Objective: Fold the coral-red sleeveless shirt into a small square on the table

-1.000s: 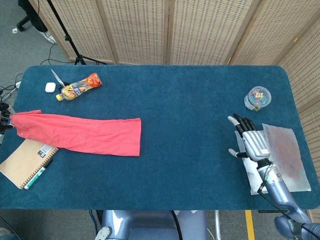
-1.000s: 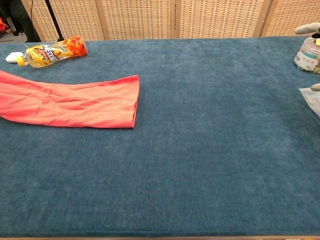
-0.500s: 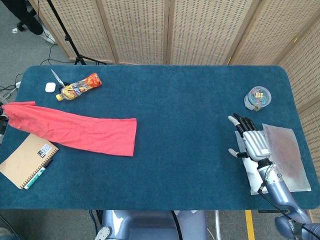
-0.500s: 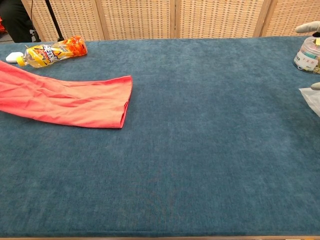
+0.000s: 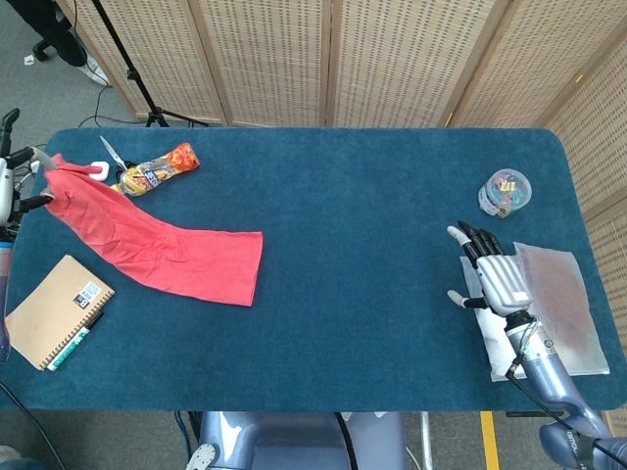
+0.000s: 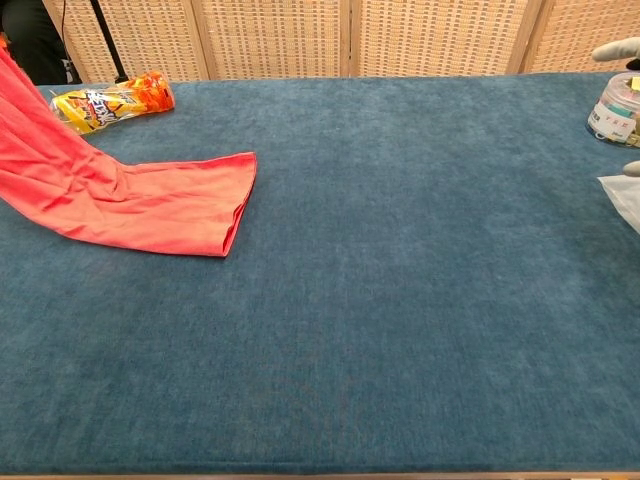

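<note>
The coral-red shirt (image 5: 167,247) lies as a long folded strip on the left of the blue table (image 5: 372,215). Its left end is lifted off the cloth and held by my left hand (image 5: 12,186) at the table's far-left edge. The right end rests flat. In the chest view the shirt (image 6: 130,200) rises out of frame at the top left, and the left hand is not visible there. My right hand (image 5: 495,279) hovers open on the right side, fingers spread, holding nothing. Only its fingertips (image 6: 615,52) show in the chest view.
An orange drink bottle (image 5: 157,168), scissors (image 5: 113,152) and a small white case (image 5: 100,170) lie behind the shirt. A spiral notebook (image 5: 54,308) with a pen (image 5: 73,343) sits at the front left. A clip jar (image 5: 505,191) and clear plastic bag (image 5: 558,308) are near the right hand.
The left hand has raised the shirt's left end and carried it toward the far side. The shirt's right end slid left and the notebook is uncovered. The right hand stayed still.
</note>
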